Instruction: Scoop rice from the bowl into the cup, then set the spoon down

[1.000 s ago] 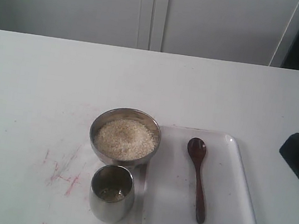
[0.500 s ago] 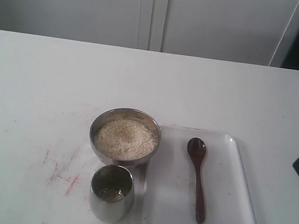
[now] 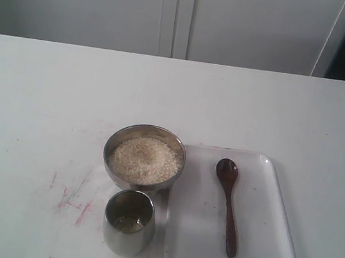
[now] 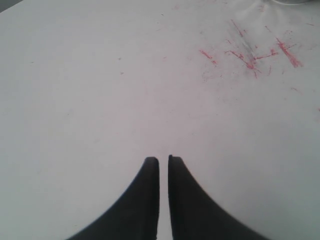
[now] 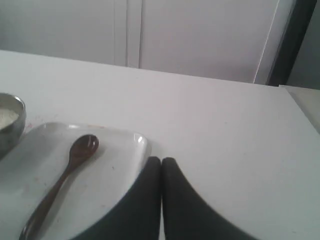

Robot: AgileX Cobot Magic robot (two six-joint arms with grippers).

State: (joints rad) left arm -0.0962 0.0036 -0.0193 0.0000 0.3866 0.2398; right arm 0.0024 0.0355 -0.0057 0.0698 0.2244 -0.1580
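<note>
In the exterior view, neither arm shows. The bowl (image 3: 144, 157) sits near the middle of the table (image 3: 32, 114), heaped with rice (image 3: 145, 160). The cup (image 3: 128, 223) stands just in front of it, close enough that the two may touch. Whether any grains lie in the cup cannot be told from its dim, reflective inside. The spoon (image 3: 227, 205) lies flat on the white tray (image 3: 281, 184) just right of the bowl, its oval end toward the far side.

In the left wrist view, the left gripper (image 4: 163, 160) hangs over bare table near some red scratch marks (image 4: 250, 52). Its fingers are drawn together to a thin slit and hold nothing.

In the right wrist view, the right gripper (image 5: 161, 161) is pressed closed and empty, just off the tray's corner (image 5: 142, 142). The spoon (image 5: 67, 172) lies well apart from it, and the bowl's edge (image 5: 10, 132) shows beyond.

The likely trouble starts with the thin handle lying flat (little for the fingers to get under). A shallow pinch could skid it across the slick tray or let it twist once loaded. The cup's narrow mouth beside the bowl invites spilled grains, and a careless sweep could knock it over.
</note>
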